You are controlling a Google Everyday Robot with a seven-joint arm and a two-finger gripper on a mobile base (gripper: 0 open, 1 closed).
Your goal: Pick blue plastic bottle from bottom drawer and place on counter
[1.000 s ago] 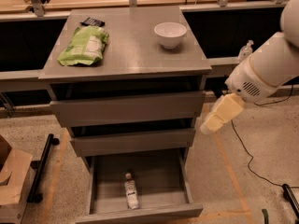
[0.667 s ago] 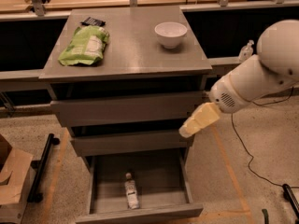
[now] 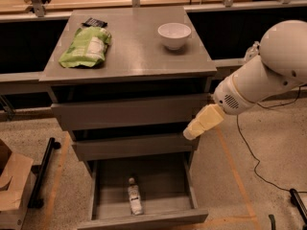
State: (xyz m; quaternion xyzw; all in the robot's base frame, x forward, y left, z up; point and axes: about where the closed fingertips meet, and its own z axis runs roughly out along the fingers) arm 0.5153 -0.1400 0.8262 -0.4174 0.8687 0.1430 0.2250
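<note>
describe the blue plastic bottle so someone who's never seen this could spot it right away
Find the grey cabinet; its bottom drawer stands open, below the gripper at the cabinet's right edge. The blue plastic bottle lies on the drawer floor: small, slim, white-labelled, the only thing in there.

Single high view, tilted down at cabinet front (bench to bottom drawer), mid-range, pincer right of centre.
</note>
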